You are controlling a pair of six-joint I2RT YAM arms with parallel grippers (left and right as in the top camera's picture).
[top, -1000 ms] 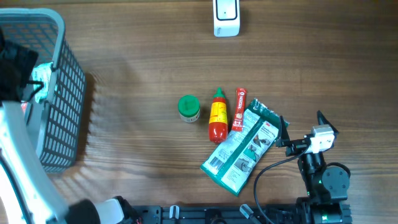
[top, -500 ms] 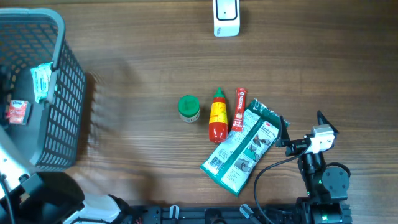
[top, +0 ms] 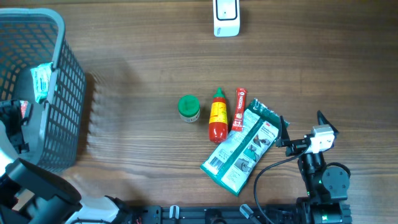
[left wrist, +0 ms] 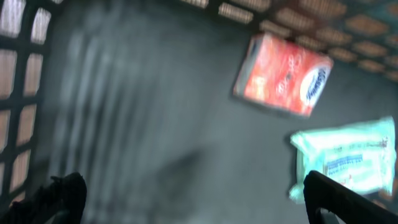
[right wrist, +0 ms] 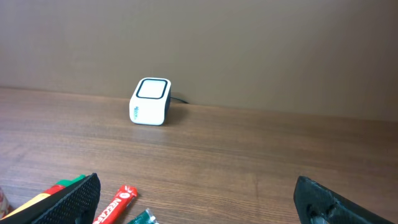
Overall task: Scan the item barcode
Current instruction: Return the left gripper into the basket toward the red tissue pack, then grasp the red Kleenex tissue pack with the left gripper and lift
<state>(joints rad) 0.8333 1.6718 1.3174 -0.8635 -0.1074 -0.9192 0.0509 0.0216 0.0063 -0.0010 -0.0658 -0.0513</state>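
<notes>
Two packets are seen on the floor of the basket (top: 69, 93) now: a red packet (left wrist: 283, 74) and a teal packet (left wrist: 341, 158), lying near each other but not touching. A second ago the left tool (left wrist: 196, 199) was high above the basket. Since then its jaws have been spread all the way and the arm has been lowered toward the near edge, with nothing held between the fingers. So it's judged that the left tool is reaching down into the basket to pick up a packet.

Four items are left waiting in the middle of the surface (top: 137, 62): a green-lidded jar (top: 188, 107), a sauce bottle (top: 217, 116), a red stick (top: 239, 109) and a green pouch (top: 244, 148). They're lined up close together, well apart from the scanner (top: 226, 17) at the far edge. The right tool (right wrist: 196, 202) is parked wide open and empty just beside the pouch, and hasn't been moved at all.

As for writing, white letters spelling "NESCAFE" can be made out on the red stick. A white barcode label is shown face-up on the pouch's near corner. White lettering and a blue-and-white oval are printed on the red packet, too blurred to be read. Same goes for the teal packet's label.
</notes>
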